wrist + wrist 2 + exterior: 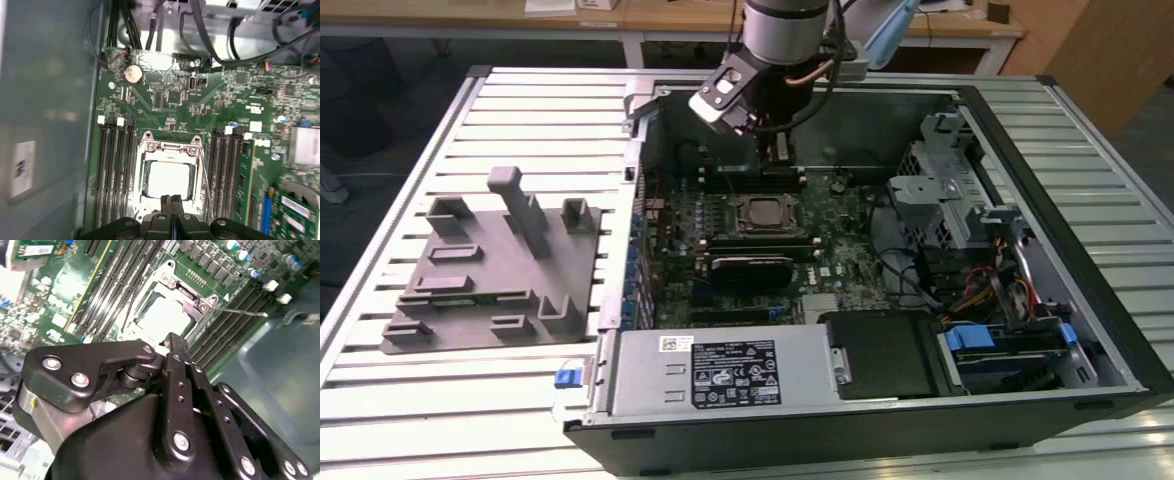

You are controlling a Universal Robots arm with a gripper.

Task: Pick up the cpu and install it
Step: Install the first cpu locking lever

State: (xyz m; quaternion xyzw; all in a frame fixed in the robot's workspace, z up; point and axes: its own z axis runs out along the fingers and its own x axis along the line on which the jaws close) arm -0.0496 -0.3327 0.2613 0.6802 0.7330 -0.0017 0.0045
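- Your gripper (pixel 774 152) hangs inside the open computer case (pixel 1067 230). Its two black fingers (pixel 167 205) are pressed together with nothing between them, as both wrist views show.
- The cpu (pixel 169 180), a pale silvery square with a thin darker rim, lies flat in the socket frame (pixel 142 150) on the green motherboard (pixel 165 95), directly beneath and just ahead of the fingertips.
- You cannot tell from these views whether the fingertips touch the chip or hover just above it.
- In the second wrist view, the socket's thin metal lever (pixel 245 313) runs out along the board beyond the gripper's tip, past one corner of the frame.
- Rows of black memory slots (pixel 115 175) flank the socket on both sides of the gripper.
- In the exterior view, the grey fixture (pixel 494 270) stands well apart from the gripper, toward the exterior view's left. It sits outside the case on the slatted table (pixel 400 400).
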